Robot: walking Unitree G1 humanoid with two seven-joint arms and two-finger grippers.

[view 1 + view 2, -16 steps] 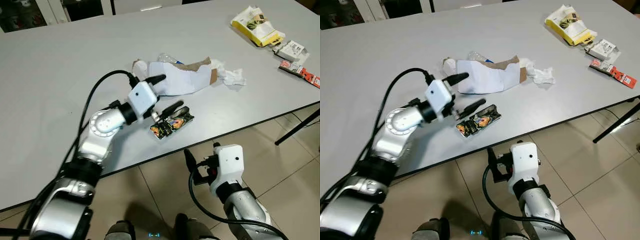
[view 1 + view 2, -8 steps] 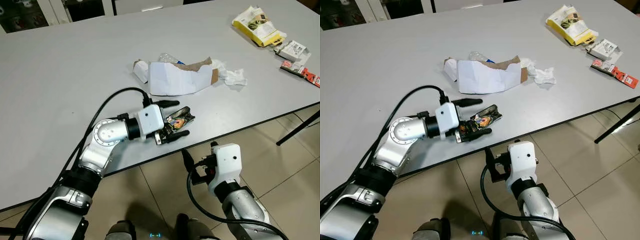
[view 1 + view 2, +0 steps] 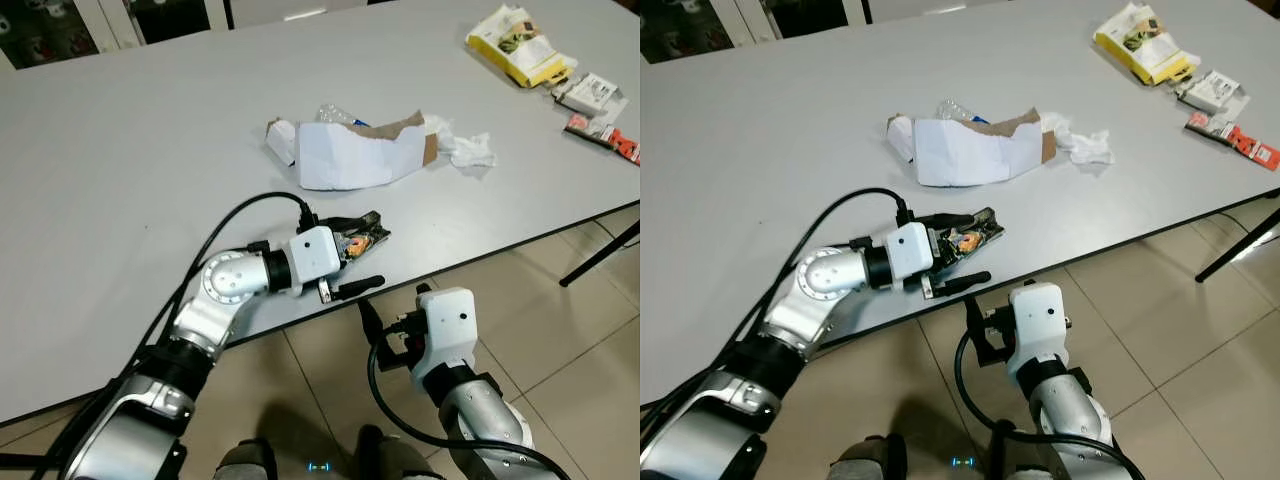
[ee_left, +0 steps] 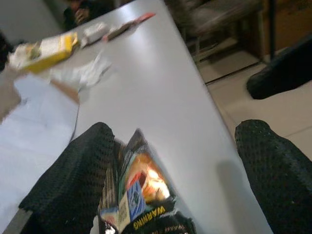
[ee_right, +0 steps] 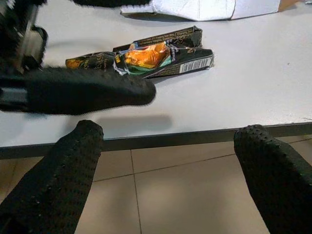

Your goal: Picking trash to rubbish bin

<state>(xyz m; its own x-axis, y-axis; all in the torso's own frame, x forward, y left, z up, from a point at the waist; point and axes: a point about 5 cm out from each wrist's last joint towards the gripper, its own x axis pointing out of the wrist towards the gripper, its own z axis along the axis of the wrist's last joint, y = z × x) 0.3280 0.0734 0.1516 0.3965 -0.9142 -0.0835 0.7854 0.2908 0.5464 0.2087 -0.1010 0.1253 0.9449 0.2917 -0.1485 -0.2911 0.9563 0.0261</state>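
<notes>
A crumpled dark snack wrapper (image 3: 362,238) with orange print lies near the table's front edge. My left gripper (image 3: 358,251) is open and level with the table, its fingers on either side of the wrapper. One finger (image 4: 73,180) touches the wrapper (image 4: 139,195); the other finger (image 4: 273,170) is just short of the table edge. My right gripper (image 3: 376,322) is open, below the table edge over the floor. In the right wrist view the wrapper (image 5: 146,56) lies beyond a left finger (image 5: 87,90).
A torn white and brown paper piece (image 3: 355,155) and crumpled tissue (image 3: 470,150) lie behind the wrapper. A yellow packet (image 3: 520,45), a small white packet (image 3: 590,93) and a red wrapper (image 3: 605,135) lie at the far right corner. A table leg (image 3: 600,255) slants at right.
My left gripper came down from beside the white paper toward the table's front edge and now straddles the snack wrapper. The wrapper and the right arm have barely moved.
</notes>
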